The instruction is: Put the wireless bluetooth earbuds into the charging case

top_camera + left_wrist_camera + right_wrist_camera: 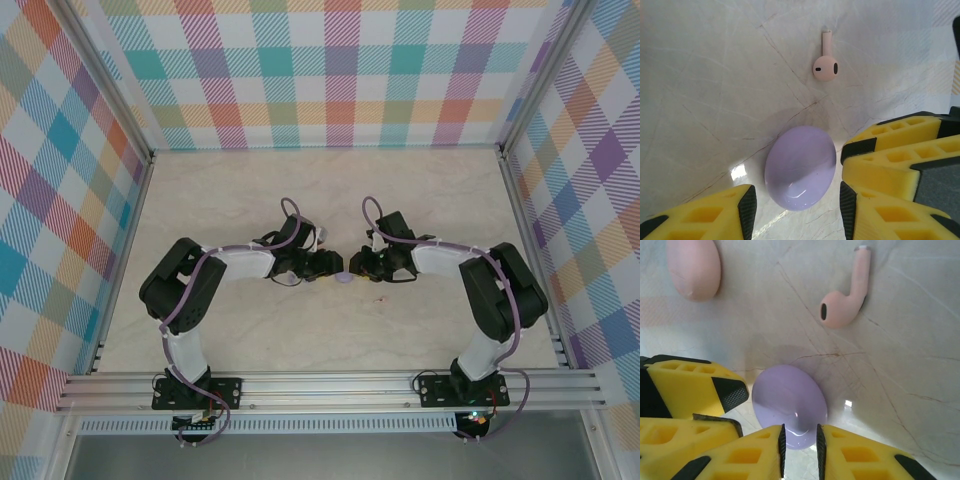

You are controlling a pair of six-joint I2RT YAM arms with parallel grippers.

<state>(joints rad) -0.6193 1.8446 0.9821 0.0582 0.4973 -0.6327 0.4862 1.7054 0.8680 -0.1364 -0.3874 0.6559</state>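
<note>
The pale pink stemmed earbud (pixel 826 65) lies flat on the pale marbled tabletop (pixel 700 75), beyond the glossy lilac round disc (pixel 800 167) and apart from it. The left gripper (pixel 797 202) stands open, one finger on each side of the disc. The right gripper (pixel 800 437) shows a narrow gap at the disc's near rim; whether it grips the disc cannot be told.

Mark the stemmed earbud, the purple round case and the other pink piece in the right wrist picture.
stemmed earbud (pixel 842 307): right wrist view, on its rounded head.
purple round case (pixel 789 400): right wrist view, middle of its top.
other pink piece (pixel 693 267): right wrist view, its smooth middle.
</note>
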